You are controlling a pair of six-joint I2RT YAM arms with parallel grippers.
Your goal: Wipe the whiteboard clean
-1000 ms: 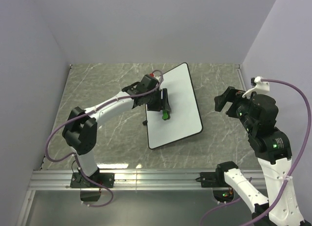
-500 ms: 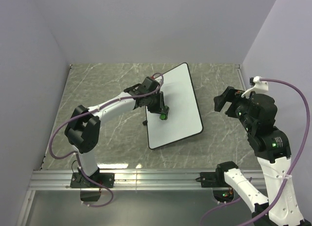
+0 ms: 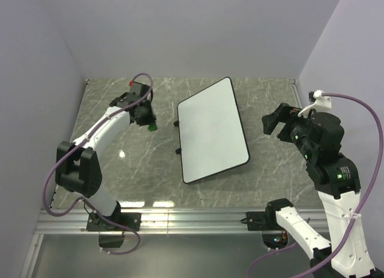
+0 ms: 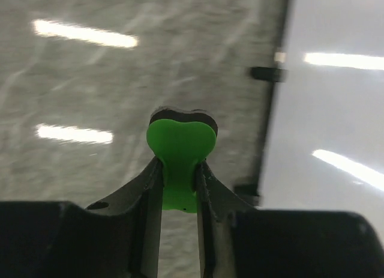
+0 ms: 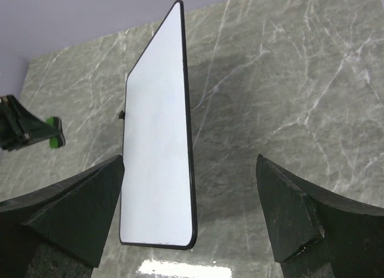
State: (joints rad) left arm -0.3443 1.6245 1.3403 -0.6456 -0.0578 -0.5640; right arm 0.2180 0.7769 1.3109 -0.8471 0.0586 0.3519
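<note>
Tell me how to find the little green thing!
Start at the big whiteboard lying on the marble table. Beside its left edge, off the board, the left gripper pinches the green eraser. It alone is a small bright green block.
</note>
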